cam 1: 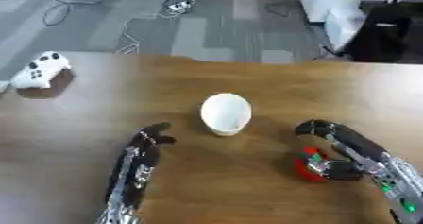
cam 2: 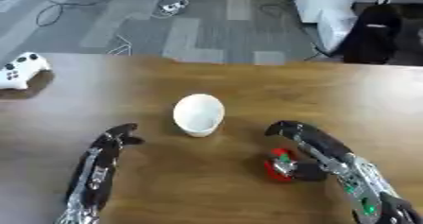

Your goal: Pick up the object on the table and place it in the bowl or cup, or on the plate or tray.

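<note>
A white cup [cam 1: 224, 114] stands upright near the middle of the wooden table [cam 1: 248, 81]. To its lower right lies a small red object with a green and white part [cam 1: 311, 166]. My right hand [cam 1: 343, 145] curves round that object, fingers arched over its far side and thumb at its near side, touching it. My left hand [cam 1: 140, 164] is held open above the table to the lower left of the cup, fingers straight and pointing away.
A white game controller [cam 1: 39, 70] lies at the table's far left edge. Beyond the far edge are grey carpet, cables and white and black furniture [cam 1: 347, 15].
</note>
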You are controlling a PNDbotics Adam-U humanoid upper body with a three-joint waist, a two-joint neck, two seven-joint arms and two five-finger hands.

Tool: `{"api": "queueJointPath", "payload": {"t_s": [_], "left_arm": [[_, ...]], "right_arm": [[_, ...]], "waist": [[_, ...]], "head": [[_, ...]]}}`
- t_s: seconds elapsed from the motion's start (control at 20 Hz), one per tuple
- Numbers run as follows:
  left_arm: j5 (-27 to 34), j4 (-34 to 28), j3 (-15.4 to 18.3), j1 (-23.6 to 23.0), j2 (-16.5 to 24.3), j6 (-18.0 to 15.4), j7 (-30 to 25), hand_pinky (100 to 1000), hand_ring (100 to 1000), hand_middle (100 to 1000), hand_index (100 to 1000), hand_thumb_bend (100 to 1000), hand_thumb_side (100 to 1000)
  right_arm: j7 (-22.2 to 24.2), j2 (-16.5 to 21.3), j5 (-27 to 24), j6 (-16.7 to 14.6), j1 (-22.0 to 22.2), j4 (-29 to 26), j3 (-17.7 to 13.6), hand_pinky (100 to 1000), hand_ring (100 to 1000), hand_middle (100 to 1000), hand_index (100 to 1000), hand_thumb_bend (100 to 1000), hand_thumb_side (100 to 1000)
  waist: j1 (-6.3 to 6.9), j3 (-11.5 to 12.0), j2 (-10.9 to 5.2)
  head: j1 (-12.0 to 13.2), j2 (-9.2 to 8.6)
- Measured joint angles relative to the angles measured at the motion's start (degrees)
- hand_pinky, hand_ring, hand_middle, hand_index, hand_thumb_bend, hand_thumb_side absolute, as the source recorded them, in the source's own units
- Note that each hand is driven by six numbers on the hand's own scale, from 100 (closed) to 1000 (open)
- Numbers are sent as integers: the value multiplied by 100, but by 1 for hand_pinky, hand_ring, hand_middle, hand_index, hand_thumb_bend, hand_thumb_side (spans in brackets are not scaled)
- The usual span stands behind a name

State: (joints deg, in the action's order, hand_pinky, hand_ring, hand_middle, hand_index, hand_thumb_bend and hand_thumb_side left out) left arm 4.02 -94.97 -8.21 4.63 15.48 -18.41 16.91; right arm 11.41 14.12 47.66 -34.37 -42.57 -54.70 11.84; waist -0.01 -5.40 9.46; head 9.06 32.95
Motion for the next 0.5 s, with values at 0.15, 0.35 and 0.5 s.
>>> {"api": "queueJointPath", "payload": {"t_s": [0.15, 0.35, 0.5], "left_arm": [[0, -123, 31, -19, 55, -4, 14, 1000, 669, 737, 777, 766, 807], [0, -351, 63, -19, 112, 8, 51, 1000, 670, 737, 777, 771, 809], [0, -457, 68, -21, 121, 29, 73, 1000, 670, 736, 776, 775, 810]], "right_arm": [[-14, 7, 124, -2, -8, 61, 13, 909, 815, 808, 851, 340, 777], [-27, 7, 290, -21, -8, 142, 24, 910, 815, 808, 853, 351, 770], [-17, 6, 498, -40, -21, 176, 30, 782, 620, 659, 786, 383, 626]], "waist": [[14, 29, -10], [19, 52, -14], [19, 59, -30]], "head": [[0, 5], [0, 8], [0, 37]]}}
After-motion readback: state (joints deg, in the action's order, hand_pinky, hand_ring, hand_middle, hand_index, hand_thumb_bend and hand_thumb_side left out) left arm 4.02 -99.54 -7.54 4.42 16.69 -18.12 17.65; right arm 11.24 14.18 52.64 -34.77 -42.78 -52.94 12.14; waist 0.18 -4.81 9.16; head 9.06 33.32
